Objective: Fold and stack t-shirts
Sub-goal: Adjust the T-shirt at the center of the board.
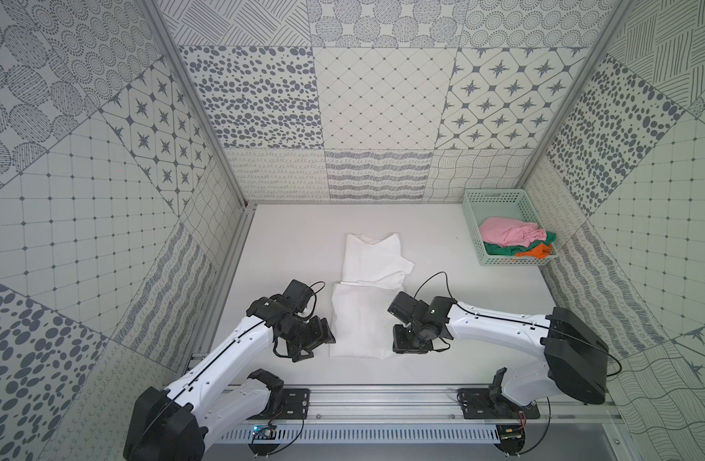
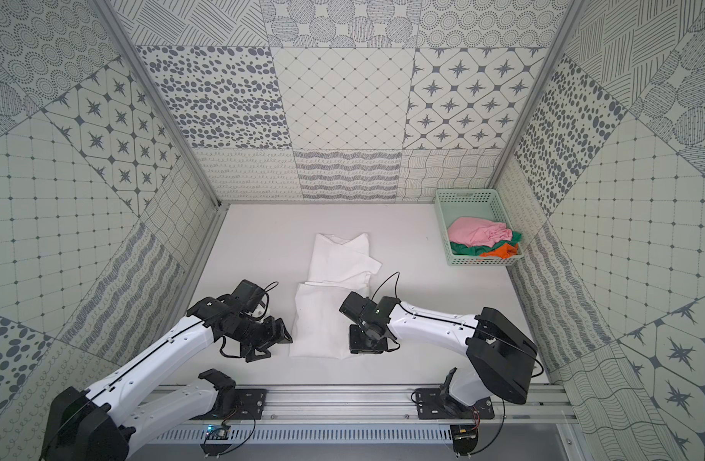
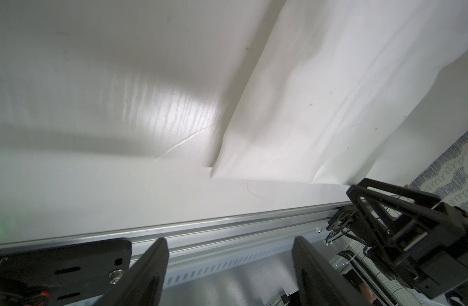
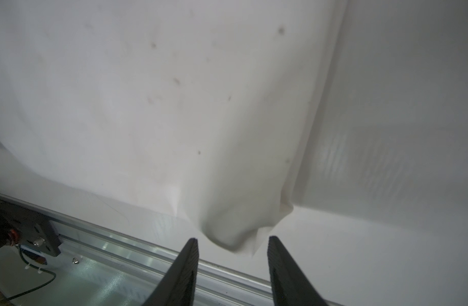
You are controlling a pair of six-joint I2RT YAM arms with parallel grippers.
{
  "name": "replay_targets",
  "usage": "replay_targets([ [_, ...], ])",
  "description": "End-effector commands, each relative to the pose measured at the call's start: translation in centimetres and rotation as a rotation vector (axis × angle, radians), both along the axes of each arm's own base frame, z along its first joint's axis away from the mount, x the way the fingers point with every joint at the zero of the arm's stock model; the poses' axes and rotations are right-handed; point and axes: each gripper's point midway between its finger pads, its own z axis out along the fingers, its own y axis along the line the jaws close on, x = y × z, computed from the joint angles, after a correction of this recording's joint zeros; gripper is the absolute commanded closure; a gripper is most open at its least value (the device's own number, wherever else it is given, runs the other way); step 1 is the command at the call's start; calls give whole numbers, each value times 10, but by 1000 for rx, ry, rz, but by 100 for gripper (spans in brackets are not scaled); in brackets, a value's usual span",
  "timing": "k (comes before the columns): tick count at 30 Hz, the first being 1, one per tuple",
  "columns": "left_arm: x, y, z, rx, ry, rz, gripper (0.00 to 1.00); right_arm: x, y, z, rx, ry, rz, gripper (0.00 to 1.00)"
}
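The table (image 1: pixel 482 311) carries the white shirt (image 1: pixel 367 287), lying partly folded between the two pincers. Far beyond the right pincer (image 4: pixel 233 239), the basket (image 1: pixel 471 223) holds the pink shirt (image 1: pixel 506 231), green shirt (image 1: pixel 496 249) and orange shirt (image 1: pixel 537 251). The right jaws stand apart, with the white shirt's near corner between their tips, unclamped. The left pincer (image 3: pixel 229 239), jaws apart and empty, sits just beside the white shirt's edge.

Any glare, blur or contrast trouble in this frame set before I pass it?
Left wrist view: bright glare patch on the table, broad shadows beside it. Right wrist view: soft focus throughout, the white t-shirt blurred. Both top views: even light, sharp, but the white t-shirt barely stands out from the table.
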Motion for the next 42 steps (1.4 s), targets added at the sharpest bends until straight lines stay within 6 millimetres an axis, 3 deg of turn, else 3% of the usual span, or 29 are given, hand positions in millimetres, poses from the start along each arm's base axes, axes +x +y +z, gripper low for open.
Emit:
replay_targets([
  [1, 0, -1, 4, 1, -2, -22, 23, 6, 7, -6, -13, -16, 20, 55],
  [6, -4, 2, 6, 11, -3, -27, 23, 9, 11, -10, -10, -14, 17, 58],
  [9, -6, 3, 5, 12, -2, -28, 23, 8, 10, -10, -13, -14, 17, 64],
  [11, -7, 3, 3, 13, 2, -25, 23, 7, 9, -9, -10, -17, 15, 73],
  [14, -8, 3, 1, 8, 8, -23, 23, 7, 7, -7, -10, -22, 1, 97],
  [15, -8, 3, 0, 7, 8, -23, 23, 7, 6, -5, -9, -25, -3, 100],
  [23, -6, 1, -3, 2, 9, -15, 23, 1, -14, 7, -47, -54, -27, 100],
  [28, -2, 0, -3, 3, 7, -9, 23, -4, -41, 9, -112, -115, -82, 100],
  [35, 2, -2, -1, 8, 6, -9, 23, -17, -68, -9, -223, -174, -94, 100],
  [42, 8, -11, 0, -5, 16, -34, 23, -23, -72, -22, -279, -161, -74, 100],
])
